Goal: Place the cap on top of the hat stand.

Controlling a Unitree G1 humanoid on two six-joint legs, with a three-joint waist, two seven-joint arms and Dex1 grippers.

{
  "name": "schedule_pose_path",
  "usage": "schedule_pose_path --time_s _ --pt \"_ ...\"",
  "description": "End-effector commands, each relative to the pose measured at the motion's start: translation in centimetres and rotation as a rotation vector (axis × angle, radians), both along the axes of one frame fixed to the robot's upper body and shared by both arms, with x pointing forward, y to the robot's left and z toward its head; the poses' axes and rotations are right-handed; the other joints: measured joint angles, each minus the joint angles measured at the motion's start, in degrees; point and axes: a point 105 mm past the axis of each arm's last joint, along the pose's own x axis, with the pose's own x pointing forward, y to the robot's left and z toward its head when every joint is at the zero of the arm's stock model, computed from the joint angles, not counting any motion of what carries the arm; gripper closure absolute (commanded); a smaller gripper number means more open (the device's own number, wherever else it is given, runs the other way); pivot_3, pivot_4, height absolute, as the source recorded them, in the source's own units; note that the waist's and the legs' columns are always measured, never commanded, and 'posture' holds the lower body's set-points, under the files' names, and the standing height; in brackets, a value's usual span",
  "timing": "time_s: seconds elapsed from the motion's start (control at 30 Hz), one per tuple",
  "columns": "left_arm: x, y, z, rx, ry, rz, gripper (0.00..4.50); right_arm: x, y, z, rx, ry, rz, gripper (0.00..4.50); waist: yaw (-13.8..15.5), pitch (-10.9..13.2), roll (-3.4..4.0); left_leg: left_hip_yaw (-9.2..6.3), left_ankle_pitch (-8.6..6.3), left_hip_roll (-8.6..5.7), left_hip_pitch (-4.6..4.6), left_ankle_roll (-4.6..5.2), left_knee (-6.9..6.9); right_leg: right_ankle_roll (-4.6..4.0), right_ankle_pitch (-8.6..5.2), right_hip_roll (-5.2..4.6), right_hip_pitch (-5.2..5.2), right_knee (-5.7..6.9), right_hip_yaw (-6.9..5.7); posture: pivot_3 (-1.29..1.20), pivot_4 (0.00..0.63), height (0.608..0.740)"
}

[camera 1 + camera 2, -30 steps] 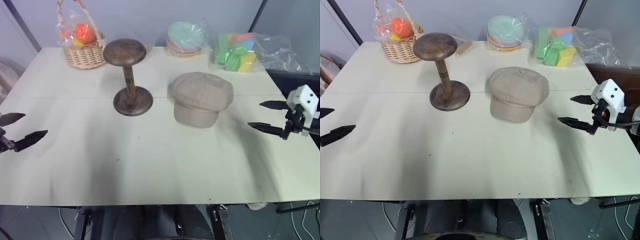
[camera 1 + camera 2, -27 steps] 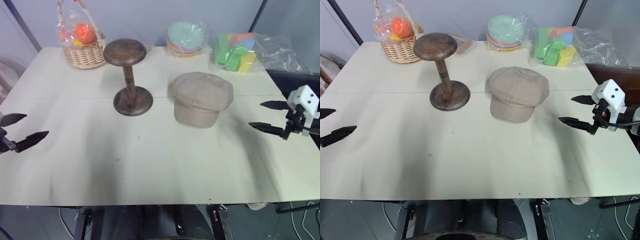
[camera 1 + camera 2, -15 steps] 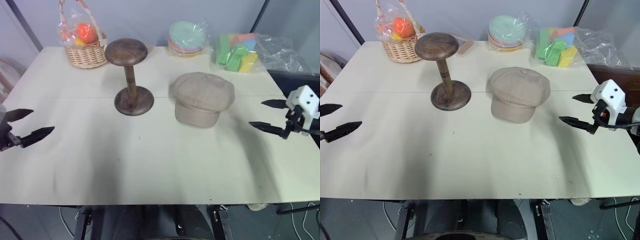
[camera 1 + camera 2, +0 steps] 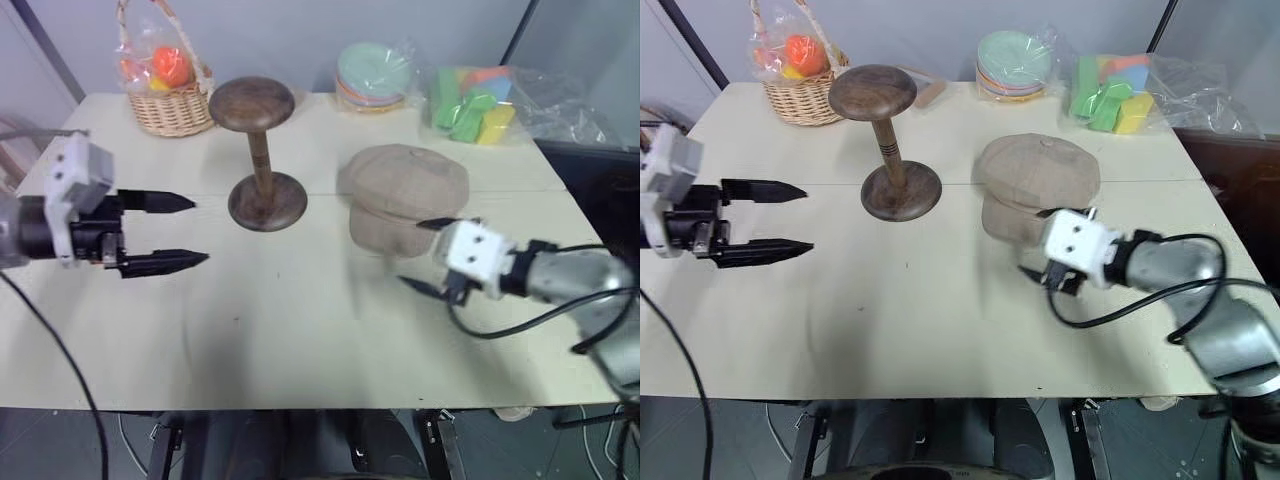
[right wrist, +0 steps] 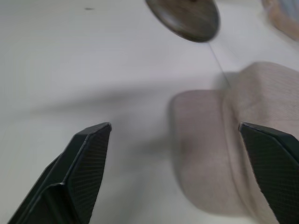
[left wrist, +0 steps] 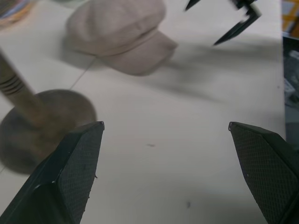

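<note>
The beige cap (image 4: 405,188) lies on the table, right of centre, with its brim toward me. To its left the dark wooden hat stand (image 4: 256,150) stands upright with its domed top bare. My left gripper (image 4: 198,230) is open and points right at the stand's base, a short way off. My right gripper (image 4: 410,253) is open just in front of the cap's brim and points left and forward. The left wrist view shows the cap (image 6: 117,32) and the stand's base (image 6: 42,126) ahead. In the right wrist view the cap's brim (image 5: 210,140) lies between the open fingers.
A wicker basket (image 4: 165,100) with wrapped fruit stands at the back left. Bagged plates (image 4: 370,75) and coloured blocks (image 4: 472,102) sit along the back edge. The table (image 4: 300,340) is bare in front of the stand and cap.
Both arms swung inward from the table's sides. The left gripper moved right toward the stand. The right gripper moved left to the front of the cap. Both stayed open.
</note>
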Motion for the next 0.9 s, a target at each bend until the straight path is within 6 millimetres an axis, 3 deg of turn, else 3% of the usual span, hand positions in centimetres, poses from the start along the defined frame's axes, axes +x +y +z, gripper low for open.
schedule_pose_path --time_s 0.03,0.2,0.4,0.63,0.9 --pt "0.3 -2.0 0.2 0.007 -0.007 -0.100 0.02 2.6 0.6 -1.4 -0.106 -0.181 -0.104 0.00 -0.02 -0.06 -0.12 0.01 0.00 -0.05 0.02 0.00 0.00 0.00 0.00 0.03 0.02 0.02 0.00 0.00 0.150 0.740" --pt "0.9 -3.3 0.4 0.007 -0.018 -0.145 0.02 5.1 0.1 -4.3 -0.201 -0.259 -0.204 0.00 -0.07 -0.06 -0.11 0.01 0.01 -0.06 -0.06 0.00 -0.02 0.01 0.00 0.05 -0.12 0.10 0.01 0.00 0.150 0.740" --pt "1.2 -3.5 0.9 -0.006 -0.031 -0.144 0.02 7.9 -0.6 -4.9 -0.236 -0.343 -0.307 0.00 -0.21 -0.06 -0.13 -0.01 0.01 -0.06 0.02 0.00 0.04 0.00 0.00 0.07 -0.12 0.36 0.01 0.00 0.150 0.740" --pt "1.2 -3.7 1.0 -0.011 -0.044 -0.136 0.02 8.9 0.0 -5.9 -0.228 -0.324 -0.301 0.00 -0.28 -0.09 -0.18 -0.04 0.01 -0.05 0.04 0.00 0.14 0.00 0.00 0.08 -0.10 0.46 0.01 0.00 0.150 0.740" --pt "1.2 -3.8 1.2 -0.022 -0.049 -0.127 0.00 8.8 -0.2 -6.3 -0.201 -0.299 -0.299 4.01 -0.36 -0.09 -0.18 -0.06 0.01 -0.06 0.04 0.00 0.19 0.00 0.00 0.08 -0.08 0.51 0.01 0.00 0.150 0.740"
